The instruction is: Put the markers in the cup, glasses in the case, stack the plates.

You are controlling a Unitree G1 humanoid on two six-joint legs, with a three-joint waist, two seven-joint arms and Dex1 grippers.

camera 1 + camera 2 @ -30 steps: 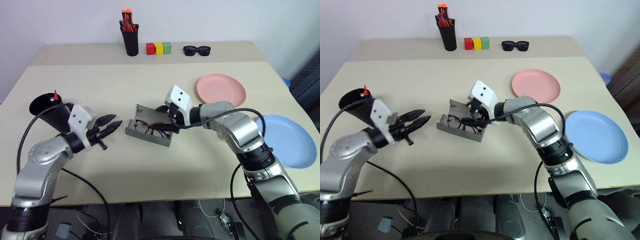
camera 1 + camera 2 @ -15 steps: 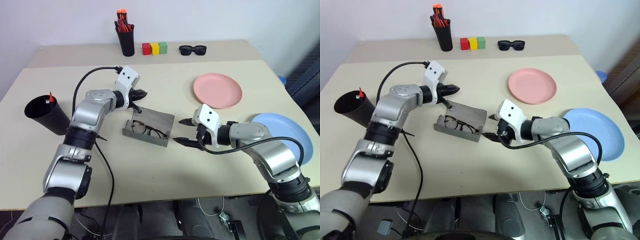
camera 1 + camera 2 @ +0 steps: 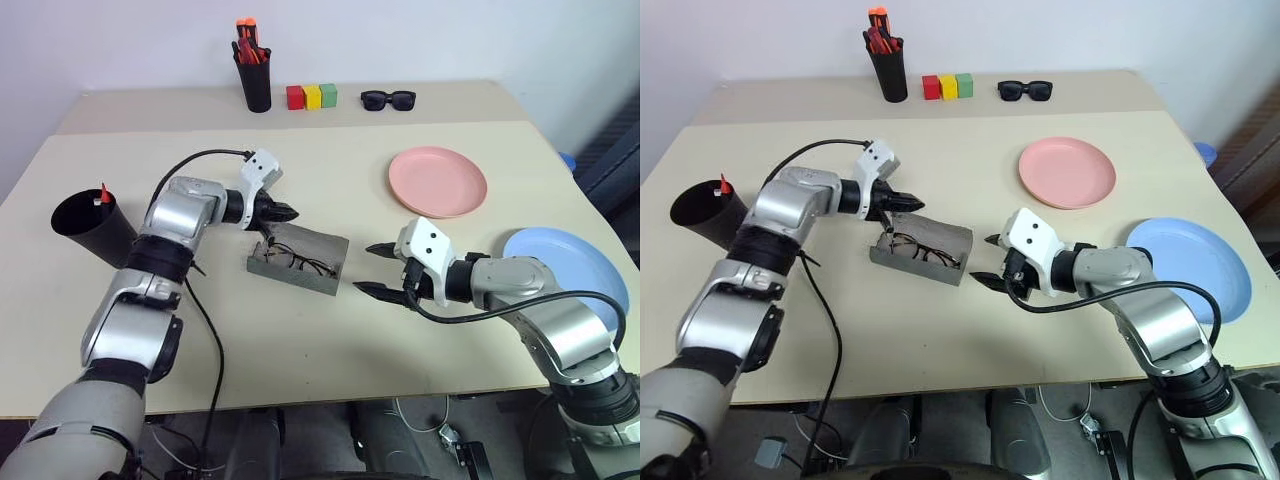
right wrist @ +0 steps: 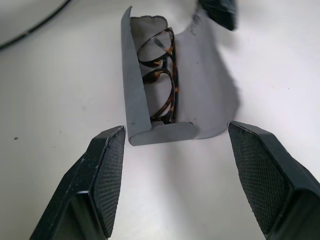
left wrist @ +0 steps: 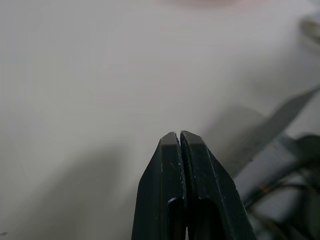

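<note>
At the left edge of the table (image 3: 330, 340) the cup (image 3: 88, 228) stands upright with a red-ended marker (image 3: 103, 193) showing at its mouth; the second marker cannot be made out. Next over, the left gripper (image 3: 285, 213) has its fingers pressed fully together, holding nothing, its tip at the rear edge of the case (image 3: 300, 262), where the lid lies folded back; whether it touches the lid is hard to tell. The glasses (image 4: 161, 75) lie inside the open case, along its front wall. The likely step is pushing the lid over to close it, and the risk is that a push from the closed tip slides the whole case across the table instead of swinging the lid, or that the lid comes down on a frame not lying flat and pinches it. Right of the case, the right gripper (image 3: 381, 270) hangs with its fingers (image 4: 102, 172) spread wide and empty, aimed at the case's near end and close enough to brace it. Further right the pink plate (image 3: 438, 181) and the blue plate (image 3: 570, 278) lie apart, not yet stacked.
</note>
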